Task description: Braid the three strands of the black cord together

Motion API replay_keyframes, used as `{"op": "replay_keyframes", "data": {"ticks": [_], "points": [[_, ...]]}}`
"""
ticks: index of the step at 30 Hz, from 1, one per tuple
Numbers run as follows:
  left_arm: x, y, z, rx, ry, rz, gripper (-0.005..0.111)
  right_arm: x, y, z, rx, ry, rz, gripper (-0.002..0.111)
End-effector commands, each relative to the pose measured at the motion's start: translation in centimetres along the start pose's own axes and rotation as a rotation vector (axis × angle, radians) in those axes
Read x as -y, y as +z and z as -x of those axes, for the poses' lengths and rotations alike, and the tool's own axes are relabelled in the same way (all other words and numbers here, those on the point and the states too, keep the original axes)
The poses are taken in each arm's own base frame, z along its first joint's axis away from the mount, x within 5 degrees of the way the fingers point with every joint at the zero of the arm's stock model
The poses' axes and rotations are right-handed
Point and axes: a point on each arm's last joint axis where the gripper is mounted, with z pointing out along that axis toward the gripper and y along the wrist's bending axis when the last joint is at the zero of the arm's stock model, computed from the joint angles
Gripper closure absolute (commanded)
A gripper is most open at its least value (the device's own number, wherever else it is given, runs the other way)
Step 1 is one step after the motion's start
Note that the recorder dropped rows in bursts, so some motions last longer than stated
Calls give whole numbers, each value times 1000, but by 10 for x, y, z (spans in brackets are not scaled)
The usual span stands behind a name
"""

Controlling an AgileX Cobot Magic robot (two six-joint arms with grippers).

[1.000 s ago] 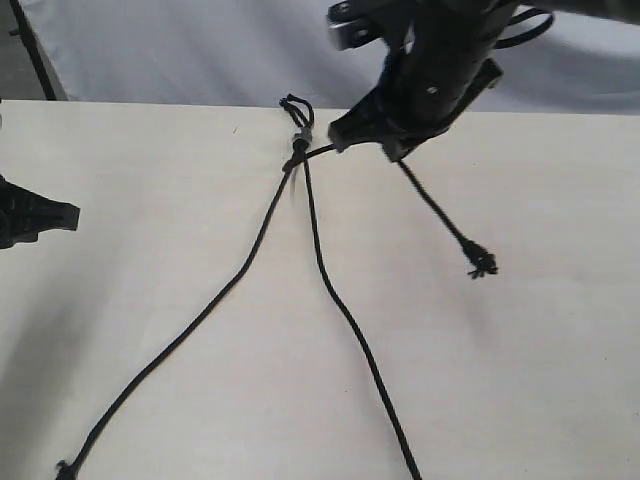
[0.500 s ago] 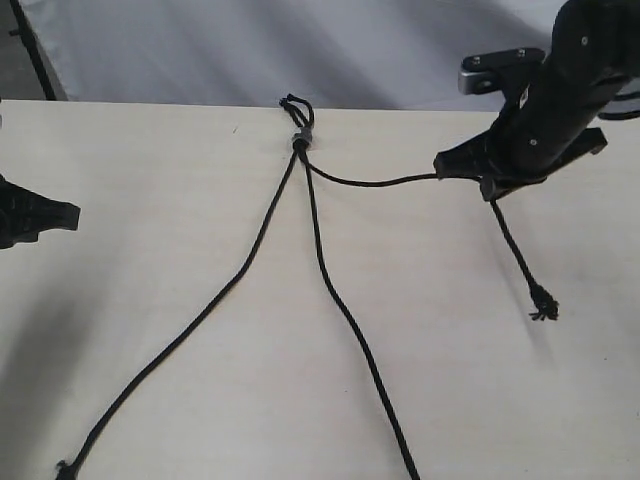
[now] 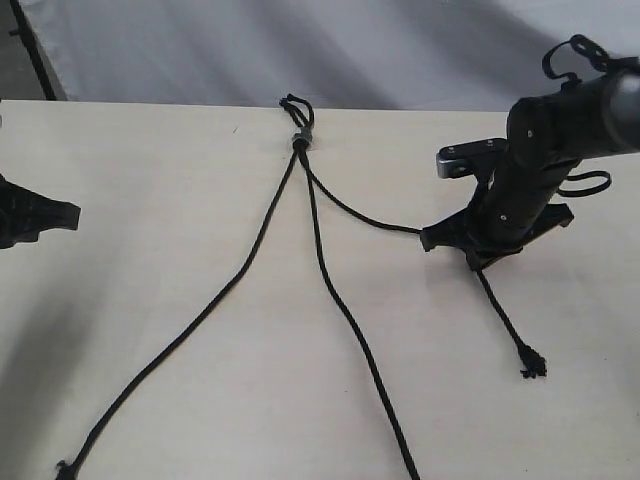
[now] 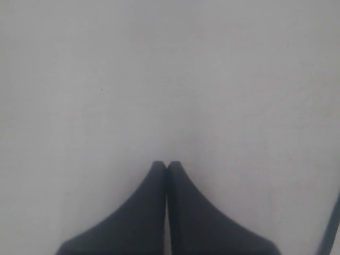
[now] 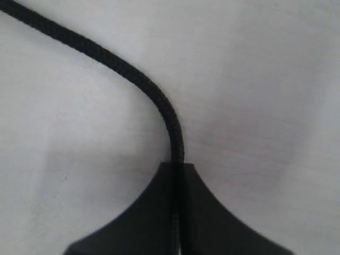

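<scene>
The black cord lies on the pale table, its three strands joined at a small grey band [image 3: 301, 137] with short loops at the far middle. The left strand [image 3: 215, 300] runs to the near left corner. The middle strand [image 3: 345, 315] runs to the near edge. The right strand [image 3: 360, 213] leads to my right gripper [image 3: 428, 238], which is shut on it low over the table; its frayed tip [image 3: 533, 367] trails beyond. In the right wrist view the right strand [image 5: 159, 101] enters the closed jaws of the right gripper [image 5: 178, 166]. My left gripper [image 3: 72, 215] is shut and holds nothing, fingertips [image 4: 159, 167] together.
A white backdrop [image 3: 200, 50] hangs behind the table's far edge. The right arm's black looped cables [image 3: 575, 55] hang above the right side. Pale tabletop [image 3: 150, 180] spreads between the left gripper and the left strand.
My right gripper has carried the right strand from beside the grey band out to the right and then nearer and lower. The frayed tip moved right and toward the near edge. The left arm stayed still.
</scene>
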Motion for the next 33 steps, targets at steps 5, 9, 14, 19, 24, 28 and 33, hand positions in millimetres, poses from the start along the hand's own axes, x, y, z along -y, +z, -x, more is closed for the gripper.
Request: {"op": "replay_keyframes", "data": {"ticks": [5, 9, 14, 19, 24, 28, 33], "points": [[2, 1, 3, 25, 0, -5, 106, -3, 10, -1, -6, -1, -20, 79], [7, 0, 7, 63, -10, -23, 106, -2, 0, 5, 11, -7, -21, 47], [81, -9, 12, 149, 177, -202, 106, 3, -76, 16, 105, -89, -38, 46], [198, -8, 25, 68, 434, -393, 73, 8, -144, 5, 314, -107, -62, 49], [266, 31, 16, -150, 481, -402, 50, 13, -155, -9, 334, -160, -122, 49], [282, 58, 7, -285, 416, -351, 50, 13, -153, -10, 342, -173, -132, 49], [290, 78, 5, -348, 358, -313, 50, 13, -153, -10, 343, -169, -132, 49]]}}
